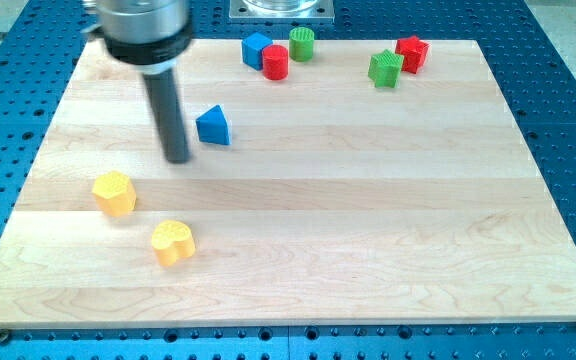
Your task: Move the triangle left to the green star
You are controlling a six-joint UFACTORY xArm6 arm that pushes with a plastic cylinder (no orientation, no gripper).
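A blue triangle block [213, 126] lies on the wooden board [368, 220] at the upper left. My tip [177, 158] rests on the board just to the left of and slightly below the triangle, a small gap apart. A green star block [385, 68] sits near the view's top right, touching or nearly touching a red block [412, 52] on its right.
A blue cube [256, 49], a red cylinder [275, 62] and a green cylinder [301, 44] cluster at the top centre. A yellow block [114, 192] and a yellow heart [173, 242] lie at the lower left. Blue perforated table surrounds the board.
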